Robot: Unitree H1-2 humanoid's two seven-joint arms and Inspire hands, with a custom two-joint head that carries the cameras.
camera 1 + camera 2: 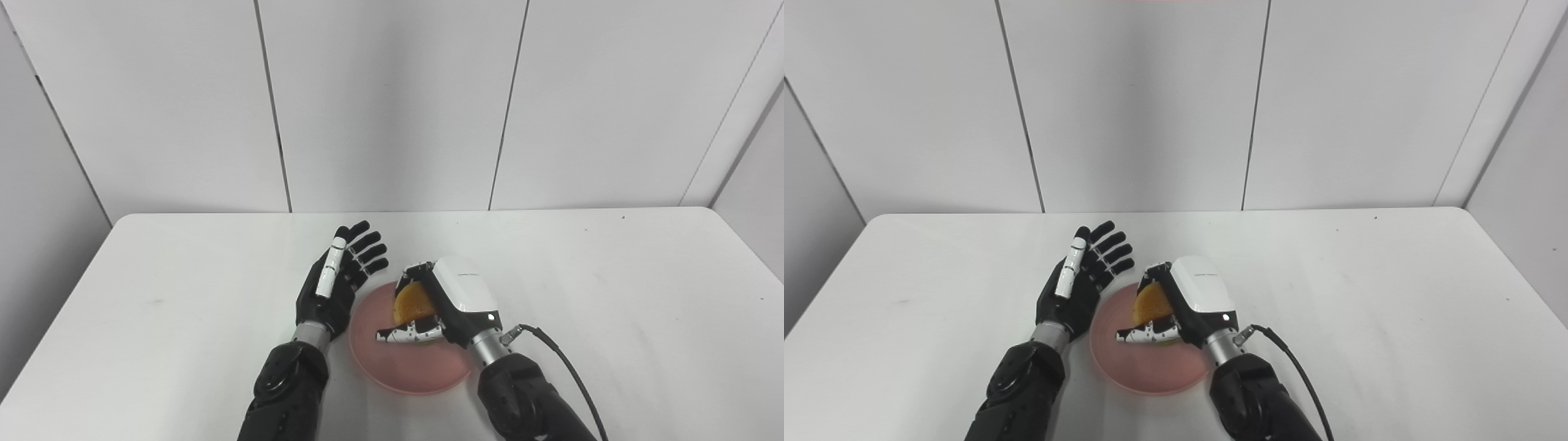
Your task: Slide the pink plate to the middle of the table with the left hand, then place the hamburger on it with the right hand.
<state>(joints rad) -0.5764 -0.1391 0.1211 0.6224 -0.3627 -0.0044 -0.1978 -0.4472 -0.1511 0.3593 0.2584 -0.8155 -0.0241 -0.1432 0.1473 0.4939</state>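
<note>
A pink plate (410,367) lies near the table's front middle. Over its far half my right hand (444,300) is shut on the hamburger (409,303), whose orange-brown bun shows between fingers and thumb. Whether the hamburger touches the plate cannot be told. My left hand (340,275) stands open just left of the plate's rim, palm turned toward the plate, fingers spread and pointing away from me, holding nothing. In the right eye view the plate (1151,361), right hand (1188,300) and left hand (1084,275) appear the same.
The white table (612,288) spreads wide to the left and right of the hands. A black cable (566,367) trails from my right wrist toward the front edge. Grey wall panels close off the back.
</note>
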